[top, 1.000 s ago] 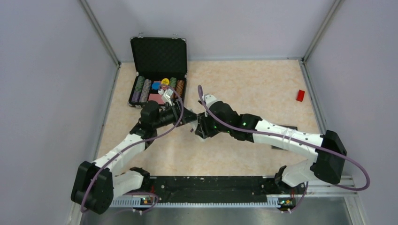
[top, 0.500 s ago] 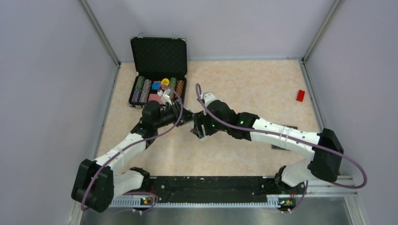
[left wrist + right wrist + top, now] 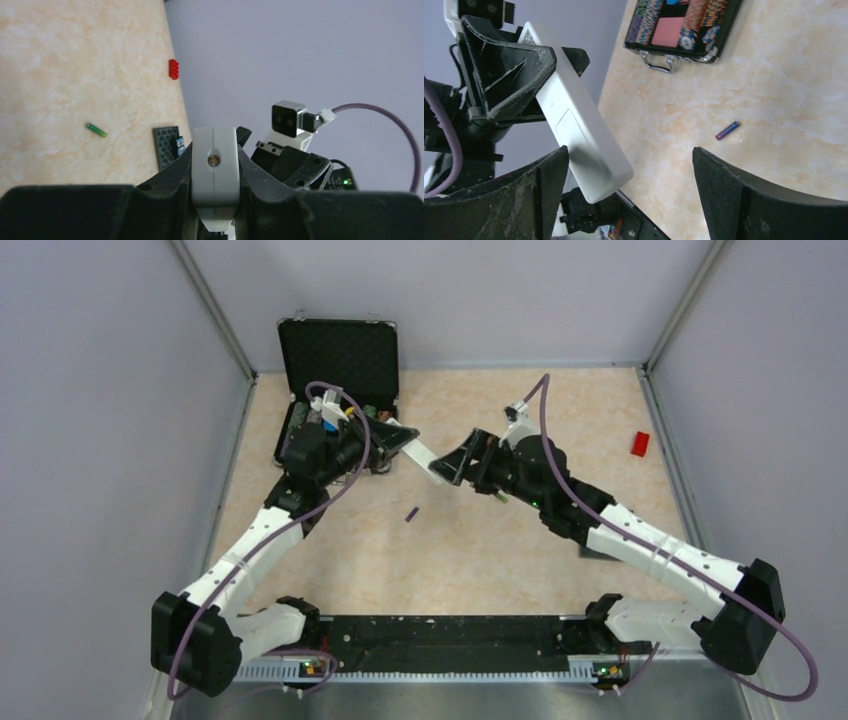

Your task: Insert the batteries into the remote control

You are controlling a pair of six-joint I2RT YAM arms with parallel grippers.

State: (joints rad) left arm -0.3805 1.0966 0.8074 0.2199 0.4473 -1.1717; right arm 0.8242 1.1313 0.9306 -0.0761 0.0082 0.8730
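L end effector is clamped on the remote control, held up off the tabletop, free end pointing at the R arm. R end effector has its jaws wide apart w/ the remote's tip between them, gripping nothing; it may brush one finger, can't tell. Purple battery lies on the tabletop below, apart from both. Green battery lies near a dark block, seen from the L wrist and from the top. Chip case is open at back left; red block is far right.
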